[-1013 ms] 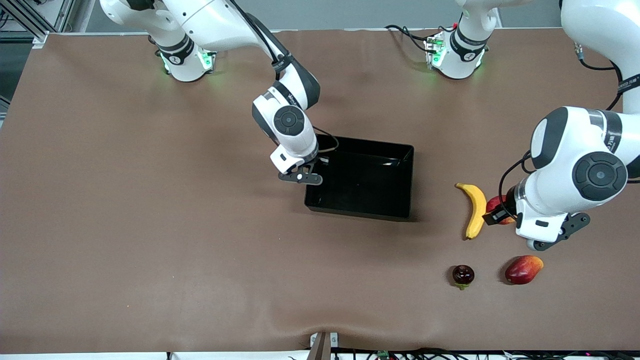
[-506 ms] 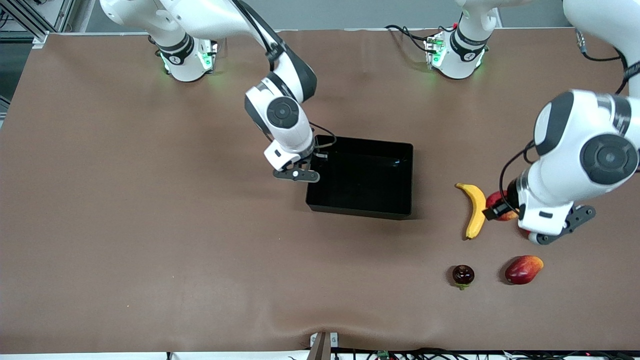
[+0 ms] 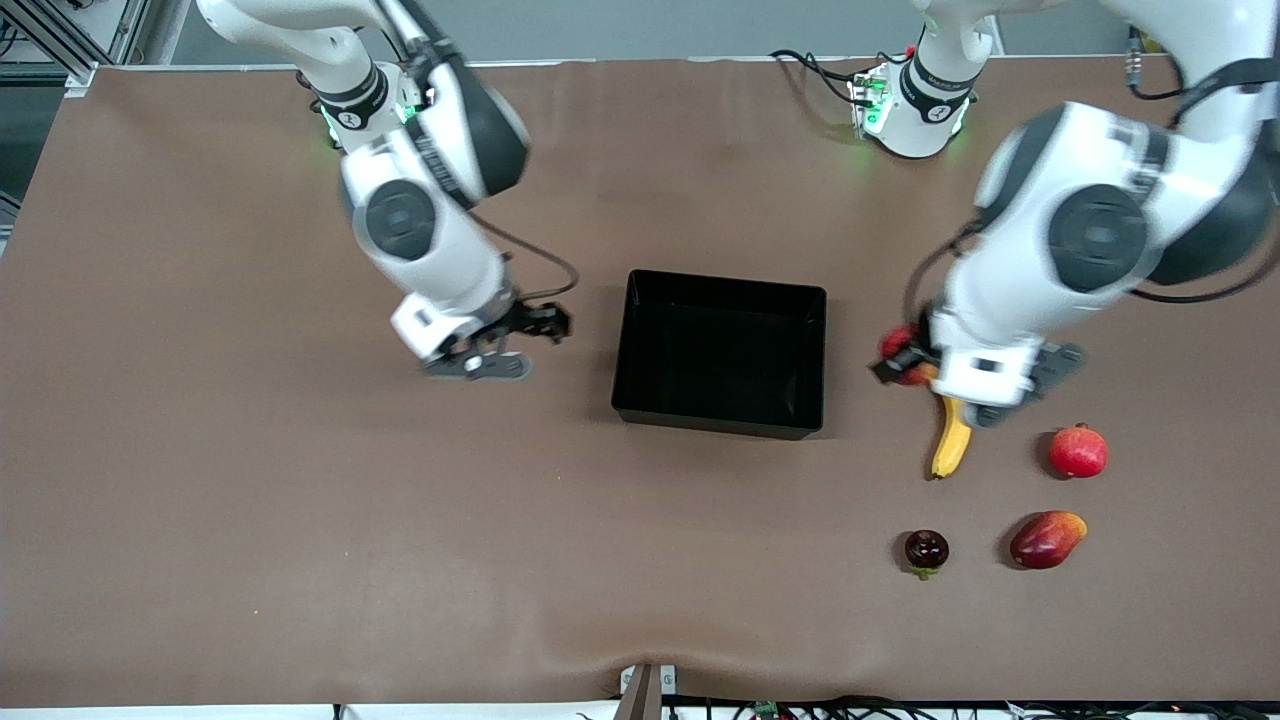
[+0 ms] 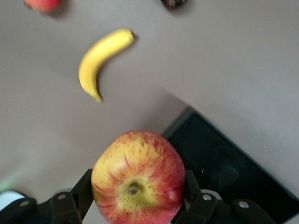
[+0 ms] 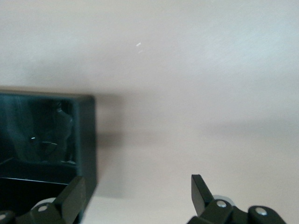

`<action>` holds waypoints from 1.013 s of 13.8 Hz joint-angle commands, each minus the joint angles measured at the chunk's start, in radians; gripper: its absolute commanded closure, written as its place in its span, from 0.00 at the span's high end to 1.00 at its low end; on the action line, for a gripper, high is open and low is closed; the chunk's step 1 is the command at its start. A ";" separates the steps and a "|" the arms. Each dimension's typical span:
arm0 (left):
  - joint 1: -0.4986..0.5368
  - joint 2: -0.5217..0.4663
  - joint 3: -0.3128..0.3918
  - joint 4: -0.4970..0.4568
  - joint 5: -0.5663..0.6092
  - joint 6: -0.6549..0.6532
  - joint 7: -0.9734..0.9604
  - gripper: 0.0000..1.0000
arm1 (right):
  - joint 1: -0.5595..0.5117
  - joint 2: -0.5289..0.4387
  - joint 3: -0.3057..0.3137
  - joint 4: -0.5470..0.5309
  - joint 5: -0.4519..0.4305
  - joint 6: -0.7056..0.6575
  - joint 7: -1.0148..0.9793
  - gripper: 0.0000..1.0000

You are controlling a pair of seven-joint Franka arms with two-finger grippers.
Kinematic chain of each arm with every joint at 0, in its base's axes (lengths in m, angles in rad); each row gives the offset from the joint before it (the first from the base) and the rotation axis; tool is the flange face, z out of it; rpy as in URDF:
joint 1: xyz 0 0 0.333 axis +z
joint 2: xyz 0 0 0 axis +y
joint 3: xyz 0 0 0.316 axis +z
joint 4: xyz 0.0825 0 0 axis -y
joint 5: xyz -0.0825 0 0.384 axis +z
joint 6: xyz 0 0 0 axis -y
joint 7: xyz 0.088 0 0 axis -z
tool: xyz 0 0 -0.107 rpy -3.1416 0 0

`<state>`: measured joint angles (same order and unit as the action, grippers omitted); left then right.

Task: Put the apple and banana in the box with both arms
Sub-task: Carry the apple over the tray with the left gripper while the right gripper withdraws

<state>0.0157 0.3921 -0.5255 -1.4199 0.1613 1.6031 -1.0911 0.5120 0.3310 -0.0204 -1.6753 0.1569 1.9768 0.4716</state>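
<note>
We see the box (image 3: pixel 718 352) mid-table with nothing visible in it, and the right gripper (image 3: pixel 490 345) over bare table beside its wall toward the right arm's end — fingers spread, holding nothing. The left gripper (image 3: pixel 905 358) is clamped on the apple (image 3: pixel 898 343), up in the air — seemingly over the banana (image 3: pixel 951 441), which lies on the table between the box and the pomegranate (image 3: pixel 1078 451).
</note>
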 commanded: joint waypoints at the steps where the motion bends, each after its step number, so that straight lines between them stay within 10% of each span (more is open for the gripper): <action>1: -0.083 0.057 -0.001 -0.017 0.003 0.000 -0.117 0.00 | -0.108 -0.062 0.016 -0.030 0.015 -0.033 -0.126 1.00; 8: -0.111 0.030 -0.002 -0.437 0.014 0.427 -0.236 0.00 | -0.270 -0.162 0.016 -0.029 0.015 -0.147 -0.323 1.00; 14: -0.099 0.128 0.001 -0.456 0.075 0.544 -0.236 0.00 | -0.288 -0.204 0.014 -0.030 -0.088 -0.150 -0.367 1.00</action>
<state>-0.0946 0.5022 -0.5185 -1.8581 0.2124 2.1015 -1.3086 0.2437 0.1709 -0.0224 -1.6760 0.1176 1.8270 0.1250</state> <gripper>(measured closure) 0.211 0.000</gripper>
